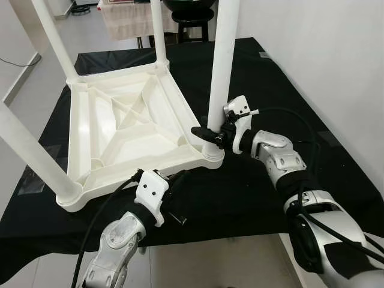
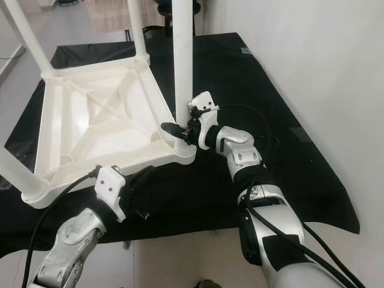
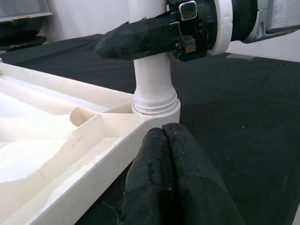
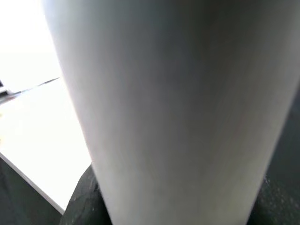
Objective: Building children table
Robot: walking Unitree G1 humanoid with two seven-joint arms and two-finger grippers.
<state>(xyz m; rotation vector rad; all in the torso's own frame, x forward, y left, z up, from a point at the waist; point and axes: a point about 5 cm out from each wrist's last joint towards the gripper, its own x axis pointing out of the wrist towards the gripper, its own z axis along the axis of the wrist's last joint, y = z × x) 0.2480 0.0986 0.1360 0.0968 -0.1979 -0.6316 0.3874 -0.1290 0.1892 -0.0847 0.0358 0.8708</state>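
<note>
A white upturned tabletop (image 1: 120, 129) lay at centre-left on a black cloth (image 1: 252, 192). At centre, the right gripper (image 1: 211, 135) clasped the lower-right leg (image 1: 221, 60) just above its socket. The left gripper (image 1: 180, 180), fingers pressed together, was beside the near rim. Keeping the leg vertical would probably seat it best.

We find no readable text, label, brand, number or sign anywhere: the white plastic parts and the black cloth are unmarked.
</note>
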